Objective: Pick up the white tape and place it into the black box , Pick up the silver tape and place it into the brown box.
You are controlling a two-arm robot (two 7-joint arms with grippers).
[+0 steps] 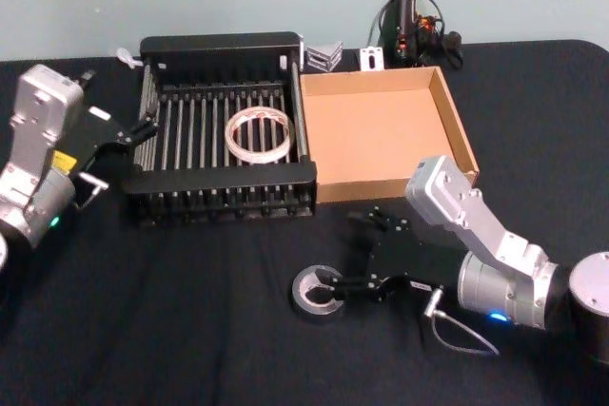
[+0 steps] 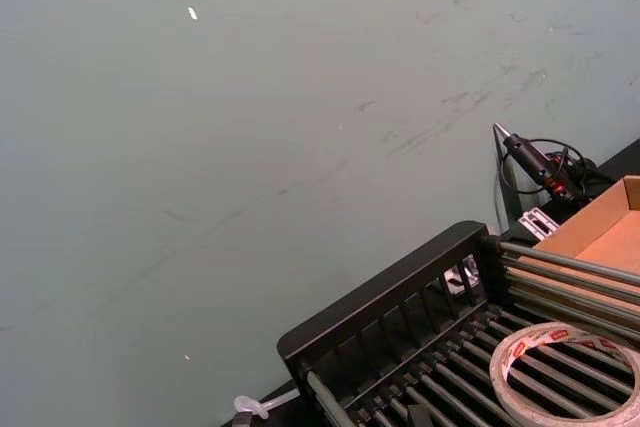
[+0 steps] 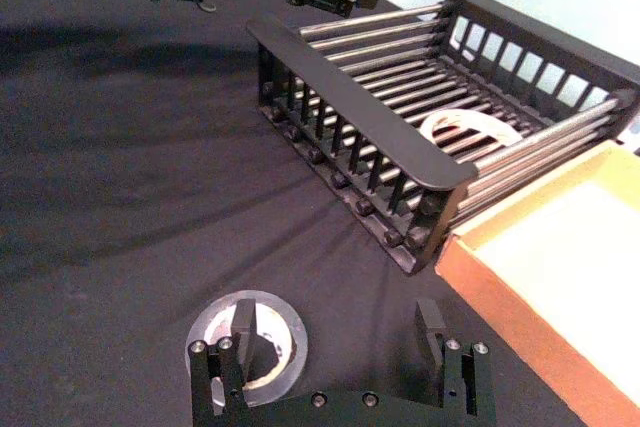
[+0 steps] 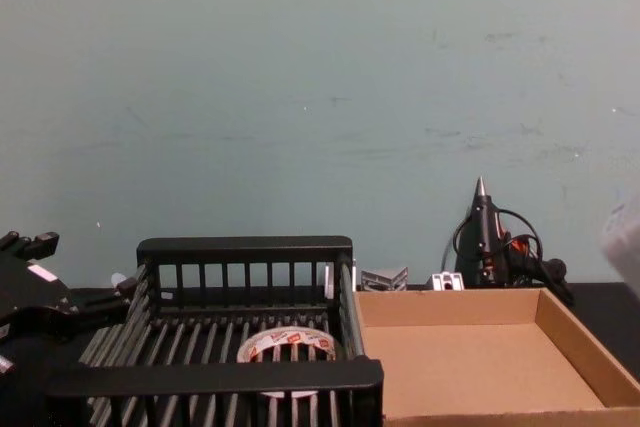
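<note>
From my left wrist I see a black plastic crate with slatted walls [image 2: 400,312], and a flat whitish tape roll with small red marks [image 2: 565,375] lies on its ribbed floor. A tan cardboard tray [image 2: 605,232] sits just beside it, under a grey-green wall [image 2: 250,117].

The white tape [image 1: 259,134] lies in the black box [image 1: 225,46], mid-frame; the brown box [image 1: 457,125] sits right; the silver tape [image 1: 317,290] lies lower center.

In the chest view the black box's near rail [image 4: 215,375] covers the white tape's [image 4: 290,343] front; the left wrist view's edge clips that roll, and one open right-gripper finger [image 3: 242,332] hides part of the silver tape [image 3: 215,319].
</note>
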